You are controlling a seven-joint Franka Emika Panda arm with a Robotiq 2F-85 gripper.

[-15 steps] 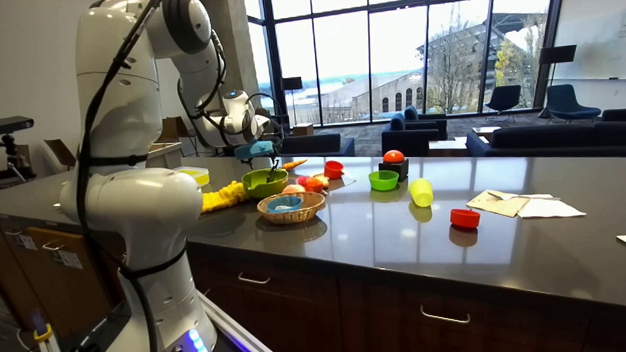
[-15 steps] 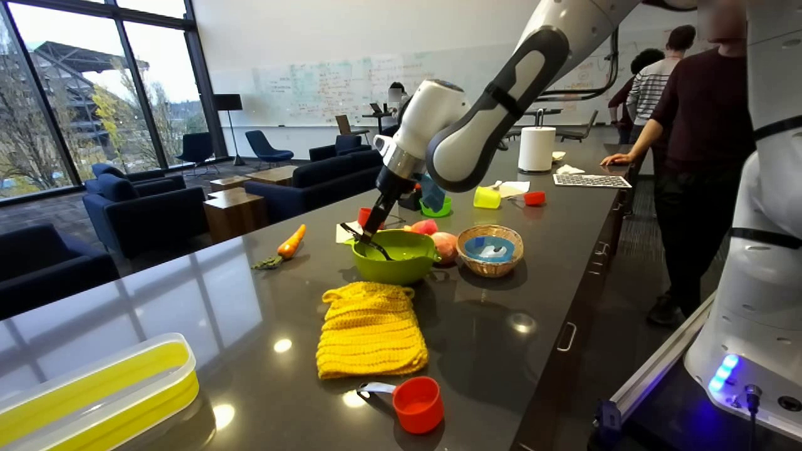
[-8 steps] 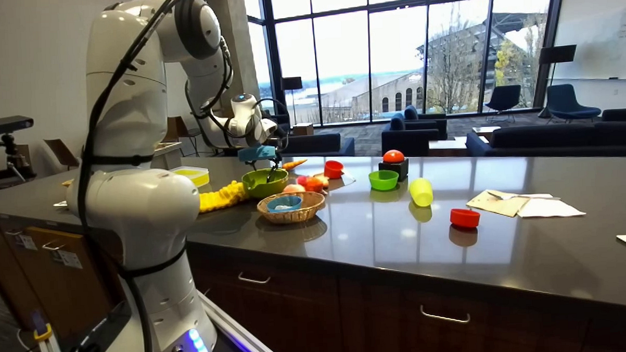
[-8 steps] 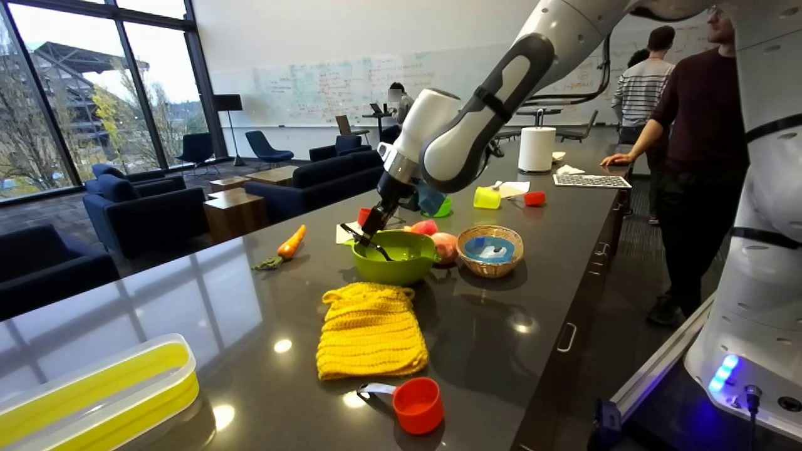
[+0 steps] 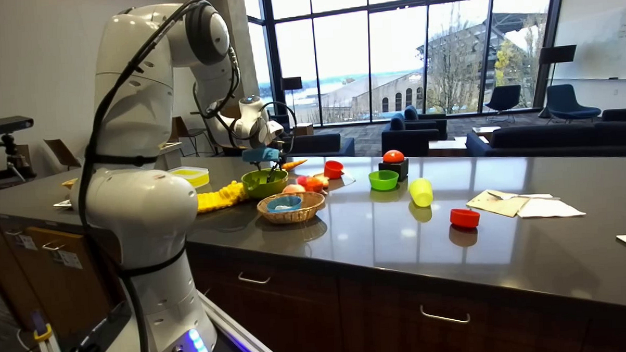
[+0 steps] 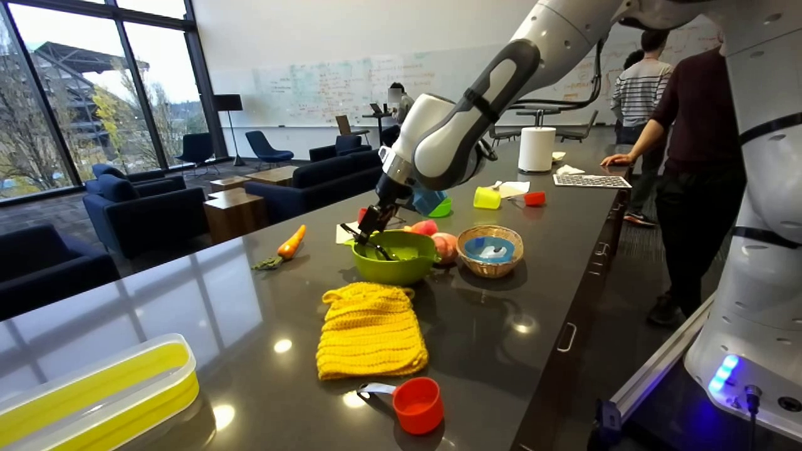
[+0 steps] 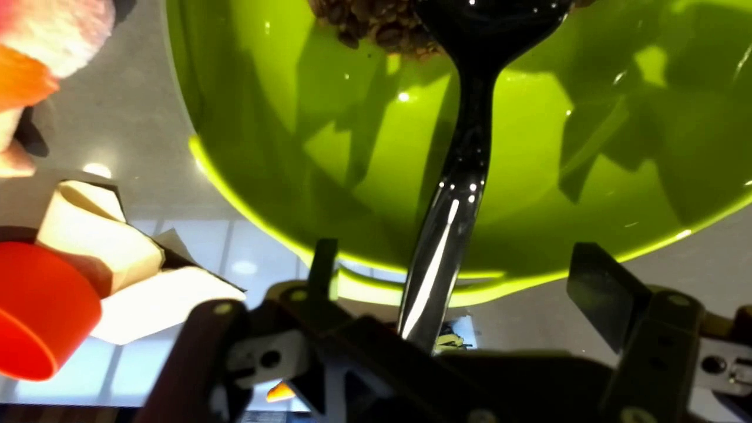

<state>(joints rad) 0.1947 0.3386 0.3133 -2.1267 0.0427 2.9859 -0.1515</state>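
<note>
A green bowl stands on the counter, in both exterior views (image 5: 261,190) (image 6: 396,270) and in the wrist view (image 7: 529,194). A black spoon (image 7: 474,117) lies in it with its head by small brown beans (image 7: 385,32) and its handle across the bowl's looped rim; it also shows in an exterior view (image 6: 383,253). My gripper (image 7: 455,264) is open at that rim, pointing down at a tilt (image 6: 368,233). Its fingers stand wide on both sides of the spoon's handle. The handle lies nearer the left finger in the wrist view. The handle's end is hidden behind the gripper.
Beside the bowl are a wicker basket (image 6: 512,264) with a blue bowl, a peach (image 6: 445,248), a yellow knitted cloth (image 6: 373,332) and a carrot (image 6: 292,243). A red cup (image 7: 41,305) and a red measuring cup (image 6: 418,406) stand farther off. A person (image 6: 698,125) leans on the counter.
The arm has lowered and shifted, and the hand tilts more, while the fingertips stay at the bowl's rim. The bowl and spoon look unmoved. A person in the background has shifted.
</note>
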